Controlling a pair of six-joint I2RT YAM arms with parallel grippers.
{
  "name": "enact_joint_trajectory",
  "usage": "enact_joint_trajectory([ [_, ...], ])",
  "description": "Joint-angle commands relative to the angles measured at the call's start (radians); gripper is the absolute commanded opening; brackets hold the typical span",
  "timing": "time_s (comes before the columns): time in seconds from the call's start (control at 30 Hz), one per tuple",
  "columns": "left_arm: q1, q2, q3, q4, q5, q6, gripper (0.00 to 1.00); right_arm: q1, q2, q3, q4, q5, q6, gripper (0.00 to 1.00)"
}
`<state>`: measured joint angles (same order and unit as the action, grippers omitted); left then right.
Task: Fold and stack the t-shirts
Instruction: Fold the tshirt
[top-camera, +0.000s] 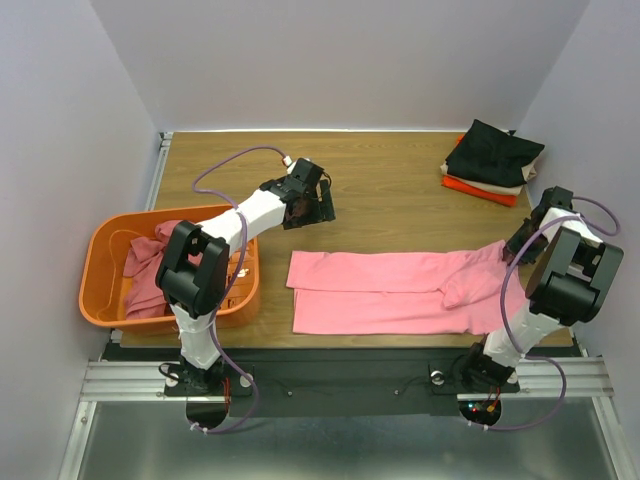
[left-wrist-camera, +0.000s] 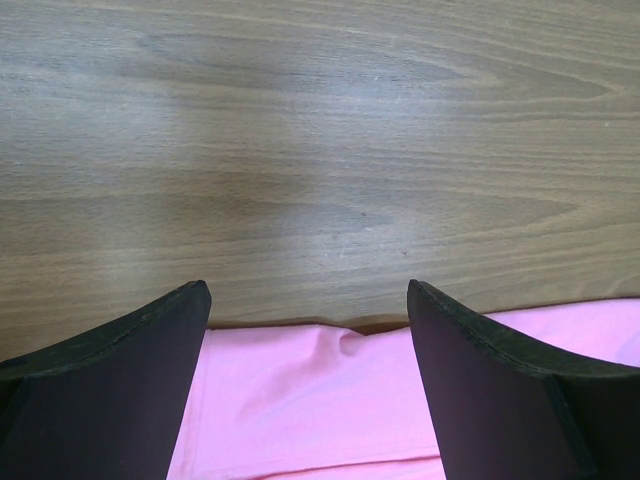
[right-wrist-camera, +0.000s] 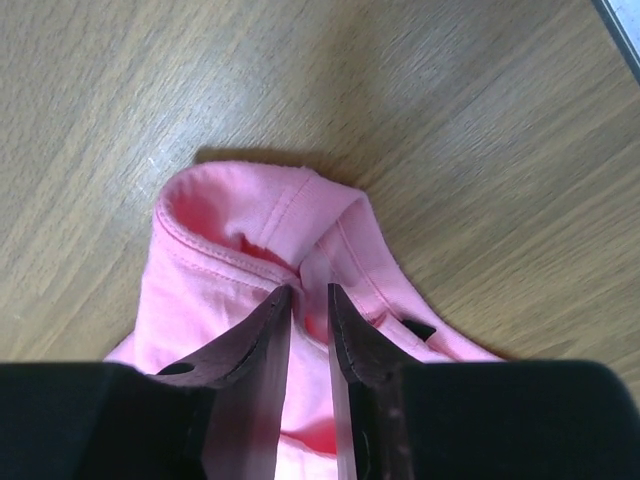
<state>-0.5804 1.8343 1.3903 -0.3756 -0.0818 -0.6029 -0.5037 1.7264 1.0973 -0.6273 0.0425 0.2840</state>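
A light pink t-shirt (top-camera: 390, 292) lies folded lengthwise across the near middle of the table. My right gripper (top-camera: 513, 251) is at its right end and is slightly open at a bunched fold of the pink cloth (right-wrist-camera: 225, 290), not yet pinching it (right-wrist-camera: 309, 296). My left gripper (top-camera: 306, 207) is open and empty, hovering just beyond the shirt's far left edge; that edge (left-wrist-camera: 310, 400) shows between its fingers (left-wrist-camera: 308, 300). A darker rose shirt (top-camera: 150, 262) lies crumpled in the basket. Folded black (top-camera: 492, 152), beige and red-orange shirts are stacked at the far right.
An orange slotted plastic basket (top-camera: 100, 300) stands at the left edge of the table, beside the left arm. The wooden table (top-camera: 390, 190) is walled in at the back and both sides. A metal rail runs along the near edge.
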Motion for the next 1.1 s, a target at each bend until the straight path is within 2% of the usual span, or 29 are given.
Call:
enact_joint_trajectory([
  [0.0,0.007,-0.015,0.033,-0.002,0.000,0.003,0.91,-0.007,-0.062,-0.008,0.005,-0.021,0.003,0.27],
  [0.1,0.007,-0.014,0.032,0.000,0.007,0.003,0.91,-0.007,-0.071,-0.014,0.003,-0.027,0.003,0.27],
  [0.23,0.007,-0.010,0.032,0.001,0.014,0.000,0.91,-0.007,-0.074,-0.016,0.003,-0.030,0.003,0.18],
  [0.33,0.007,-0.013,0.033,0.001,0.016,0.000,0.91,-0.007,-0.059,-0.019,0.003,-0.038,0.004,0.16],
  [1.07,0.005,-0.023,0.033,0.004,0.013,0.003,0.91,-0.007,-0.042,-0.030,0.003,-0.007,0.012,0.22],
])
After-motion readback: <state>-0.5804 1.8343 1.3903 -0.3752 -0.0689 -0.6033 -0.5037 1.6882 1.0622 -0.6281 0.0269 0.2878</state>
